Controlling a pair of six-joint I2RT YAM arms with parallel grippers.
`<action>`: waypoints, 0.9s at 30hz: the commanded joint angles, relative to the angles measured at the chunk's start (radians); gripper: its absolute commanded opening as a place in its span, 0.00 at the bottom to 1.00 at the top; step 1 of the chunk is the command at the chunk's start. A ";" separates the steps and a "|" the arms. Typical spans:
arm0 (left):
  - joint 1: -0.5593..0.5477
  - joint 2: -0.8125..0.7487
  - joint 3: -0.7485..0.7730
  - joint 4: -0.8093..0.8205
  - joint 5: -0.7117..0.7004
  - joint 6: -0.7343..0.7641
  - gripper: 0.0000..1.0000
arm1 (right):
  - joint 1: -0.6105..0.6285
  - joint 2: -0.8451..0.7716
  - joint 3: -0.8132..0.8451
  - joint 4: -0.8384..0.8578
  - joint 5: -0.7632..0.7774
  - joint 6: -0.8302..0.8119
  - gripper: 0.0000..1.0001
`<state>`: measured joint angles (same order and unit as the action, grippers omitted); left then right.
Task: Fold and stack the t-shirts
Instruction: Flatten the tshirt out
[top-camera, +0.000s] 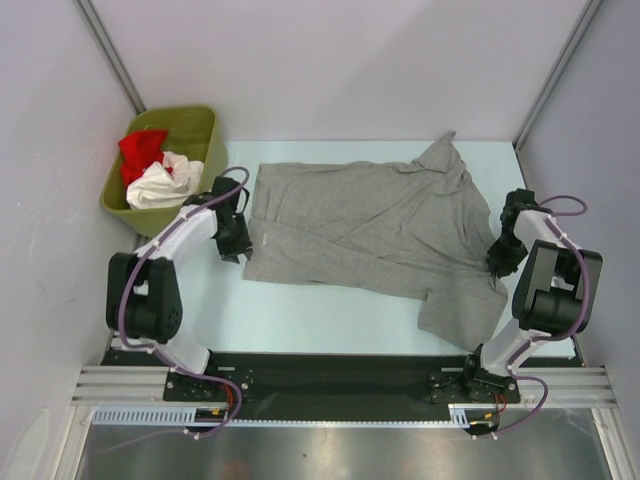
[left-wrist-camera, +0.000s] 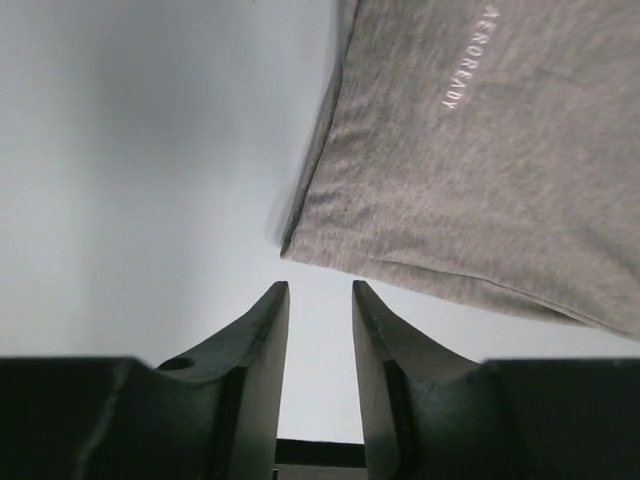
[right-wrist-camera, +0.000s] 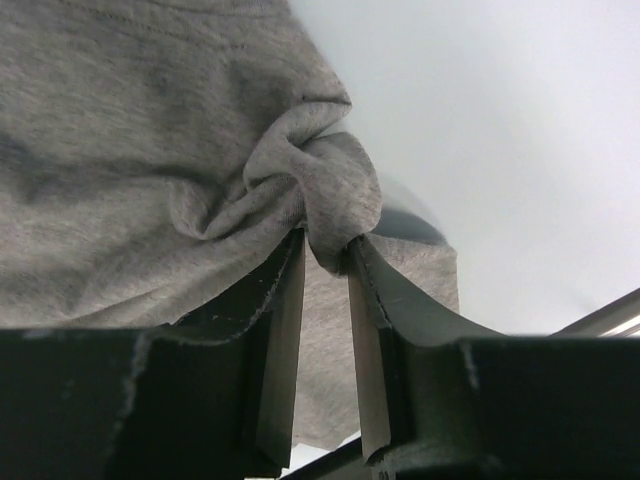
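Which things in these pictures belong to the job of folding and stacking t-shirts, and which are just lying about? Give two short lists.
Part of the job:
- grey t-shirt, spread on the table
- white t-shirt, crumpled in the bin
- red t-shirt, crumpled in the bin

Just there:
- green bin
- table

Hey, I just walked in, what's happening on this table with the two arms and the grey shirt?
Two robot arms are working on a grey t-shirt spread out on the table. The left end effector is open just off the shirt's edge, holding nothing. The right end effector has a bunch of the shirt's fabric between its fingers; whether it's clamped is unclear. A red shirt and a white shirt sit in the green bin.
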<state>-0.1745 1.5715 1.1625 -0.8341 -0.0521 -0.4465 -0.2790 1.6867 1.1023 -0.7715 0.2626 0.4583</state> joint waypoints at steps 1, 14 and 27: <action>-0.003 0.076 -0.014 0.033 0.054 -0.035 0.38 | -0.003 -0.045 -0.025 0.021 -0.013 -0.003 0.29; -0.003 0.174 -0.037 0.070 0.014 -0.035 0.36 | -0.055 -0.082 -0.056 0.035 -0.034 -0.027 0.30; -0.008 0.151 -0.038 0.066 -0.014 -0.043 0.20 | -0.063 -0.059 -0.051 0.046 -0.048 -0.036 0.31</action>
<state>-0.1749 1.7706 1.1217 -0.7750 -0.0452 -0.4732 -0.3363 1.6367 1.0447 -0.7368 0.2184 0.4328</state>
